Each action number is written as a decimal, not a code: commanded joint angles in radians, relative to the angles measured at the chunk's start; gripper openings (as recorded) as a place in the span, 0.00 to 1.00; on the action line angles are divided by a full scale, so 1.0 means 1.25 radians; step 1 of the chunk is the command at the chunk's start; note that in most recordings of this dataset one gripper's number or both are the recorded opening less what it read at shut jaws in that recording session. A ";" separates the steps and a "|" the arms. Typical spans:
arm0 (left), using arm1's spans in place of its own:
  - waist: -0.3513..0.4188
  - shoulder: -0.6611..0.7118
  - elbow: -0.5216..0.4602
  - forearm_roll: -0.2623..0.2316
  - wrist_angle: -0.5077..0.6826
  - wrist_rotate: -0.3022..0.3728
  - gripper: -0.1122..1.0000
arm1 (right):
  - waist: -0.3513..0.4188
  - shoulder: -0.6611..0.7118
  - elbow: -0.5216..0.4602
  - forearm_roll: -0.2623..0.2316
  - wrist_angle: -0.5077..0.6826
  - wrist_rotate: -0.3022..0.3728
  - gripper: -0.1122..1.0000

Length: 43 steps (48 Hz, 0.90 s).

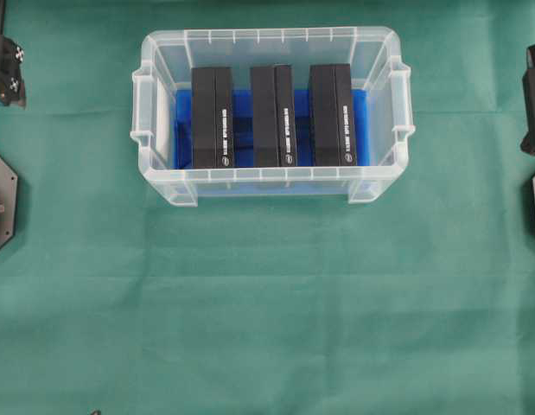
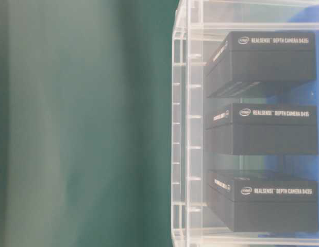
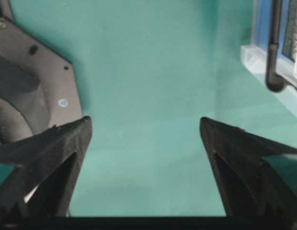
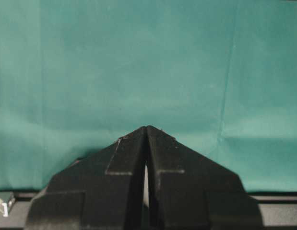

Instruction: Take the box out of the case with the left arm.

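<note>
Cloth: a green table cloth [image 1: 267, 303] covers the whole work surface, with nothing on its near half.
Case: the clear plastic case [image 1: 155, 130] sits at the far middle of the cloth, its long side running left to right, blue lining showing on the floor.
Boxes: three black boxes stand on edge inside it, side by side and apart from one another, namely the left box [image 1: 213, 118], the middle box [image 1: 273, 116] and the right box [image 1: 333, 114] (the table-level view reads a depth-camera label on each).
Left arm: the left arm [image 1: 6, 73] is at the far left edge of the cloth, well apart from the case and outside it.
Left gripper: the left gripper [image 3: 146, 134] has its jaws spread wide over bare cloth, holding nothing; a corner of the case shows at the right edge of its wrist view.
Right gripper: the right gripper [image 4: 146, 132] has its fingers pressed together, empty, over bare cloth at the right.
Step in hand: judged as the very start, the reach not yet begun, all boxes in the case.
Next move: the left gripper needs to travel right, over the case rim, and come down astride a box (the left box is nearest).
</note>
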 commanded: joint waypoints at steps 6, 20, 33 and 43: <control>0.002 0.002 -0.018 -0.001 0.001 -0.004 0.98 | 0.000 -0.002 -0.020 -0.005 -0.001 0.002 0.10; 0.002 0.005 -0.021 -0.001 -0.002 -0.007 0.98 | 0.000 -0.002 -0.020 -0.012 -0.001 0.002 0.10; -0.033 0.093 -0.069 -0.016 -0.029 -0.017 0.98 | 0.000 -0.004 -0.021 -0.012 -0.001 0.002 0.10; -0.071 0.220 -0.171 -0.016 -0.033 -0.049 0.98 | 0.000 -0.004 -0.020 -0.012 -0.001 0.002 0.10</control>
